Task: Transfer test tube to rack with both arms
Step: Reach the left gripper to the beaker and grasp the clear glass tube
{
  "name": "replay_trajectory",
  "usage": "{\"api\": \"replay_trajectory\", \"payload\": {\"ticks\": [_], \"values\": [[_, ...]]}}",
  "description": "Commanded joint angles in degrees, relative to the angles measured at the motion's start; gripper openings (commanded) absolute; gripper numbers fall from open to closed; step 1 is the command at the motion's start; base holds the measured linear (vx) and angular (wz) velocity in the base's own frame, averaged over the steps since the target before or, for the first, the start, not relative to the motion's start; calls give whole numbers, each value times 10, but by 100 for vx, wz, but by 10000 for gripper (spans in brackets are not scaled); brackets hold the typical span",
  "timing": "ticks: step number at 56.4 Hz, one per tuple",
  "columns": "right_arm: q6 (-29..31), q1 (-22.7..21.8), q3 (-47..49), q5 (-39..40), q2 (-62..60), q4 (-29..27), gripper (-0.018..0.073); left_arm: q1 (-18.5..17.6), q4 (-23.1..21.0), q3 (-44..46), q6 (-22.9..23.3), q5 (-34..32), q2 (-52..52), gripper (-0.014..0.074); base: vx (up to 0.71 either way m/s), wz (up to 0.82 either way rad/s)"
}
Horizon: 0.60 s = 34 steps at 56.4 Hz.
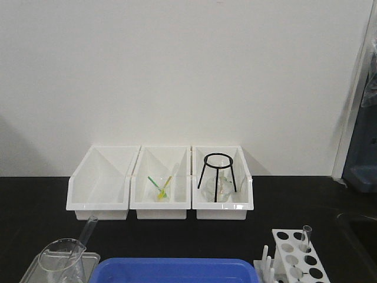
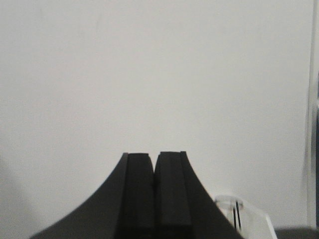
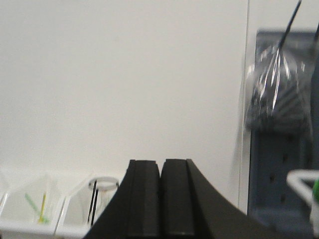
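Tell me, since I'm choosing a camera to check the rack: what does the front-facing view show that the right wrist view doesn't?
Only the front view: the rack with a clear tube standing in it, the beaker, the blue tray. Only the right wrist view: the right hand, shut. Both: the white wall, the bin of green and yellow sticks, the black tripod stand.

Table (image 1: 35, 200): black, against a white wall.
Bins (image 1: 97, 207): three, white, side by side at the table's back.
Middle bin (image 1: 160, 207): holds green and yellow sticks (image 1: 160, 187).
Right bin (image 1: 222, 207): holds a black tripod (image 1: 216, 183).
Beaker (image 1: 59, 256): clear, front left, on a clear tray (image 1: 91, 262).
Blue tray (image 1: 177, 268): front middle, just right of the clear one.
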<state>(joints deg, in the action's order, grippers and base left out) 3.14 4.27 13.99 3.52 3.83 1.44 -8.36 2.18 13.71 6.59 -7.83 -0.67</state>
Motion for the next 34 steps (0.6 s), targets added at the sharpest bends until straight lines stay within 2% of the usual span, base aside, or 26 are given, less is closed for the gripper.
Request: {"api": "replay_trajectory", "payload": {"ticks": [1, 9, 15, 26, 34], "values": [[39, -2, 115, 48, 84, 2, -8, 0, 15, 114, -10, -11, -70, -7, 0, 0], [49, -2, 232, 52, 228, 2, -8, 0, 15, 233, -10, 7, -208, -7, 0, 0], [49, -2, 293, 52, 322, 2, -8, 0, 15, 283, -10, 1, -309, -7, 0, 1], [49, -2, 324, 65, 417, 2, -7, 0, 15, 315, -10, -13, -419, -6, 0, 0], [47, -2, 323, 62, 442, 2, 18, 0, 15, 315, -10, -27, -455, 13, 0, 0]]}}
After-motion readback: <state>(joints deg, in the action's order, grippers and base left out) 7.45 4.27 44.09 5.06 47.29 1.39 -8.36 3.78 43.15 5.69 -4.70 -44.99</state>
